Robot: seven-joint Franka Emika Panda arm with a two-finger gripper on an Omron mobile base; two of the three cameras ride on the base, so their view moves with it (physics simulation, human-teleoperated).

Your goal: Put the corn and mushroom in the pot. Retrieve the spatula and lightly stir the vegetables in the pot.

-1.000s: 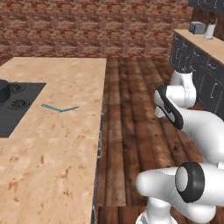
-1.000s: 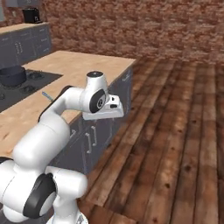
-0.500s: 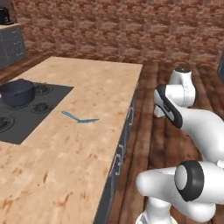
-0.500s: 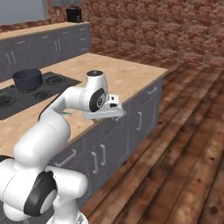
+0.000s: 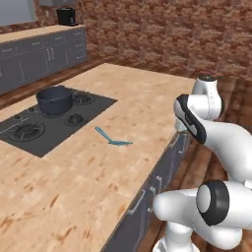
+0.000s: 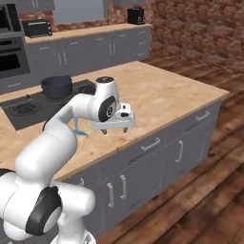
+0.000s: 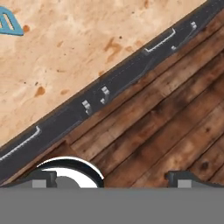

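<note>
Spatula point(image 5: 112, 138) lies flat on the island counter point(image 5: 162, 98), just beside the cooktop point(image 5: 47, 125) where your pot point(image 5: 54, 100) sits. Your gripper point(image 6: 116, 129) hangs wide apart and empty over the counter edge. Reaching from here risks skidding that slim handle away.

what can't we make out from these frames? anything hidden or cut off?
- Inside of the pot: both base views look at it from the side, its wall hides the bottom, so whether corn or mushroom is in it cannot be told.
- Spatula: right base view, the arm covers part of it; hand view, the top left edge cuts it.
- Gripper: open, hanging over the counter edge; left base view, the arm's own links hide it.
</note>
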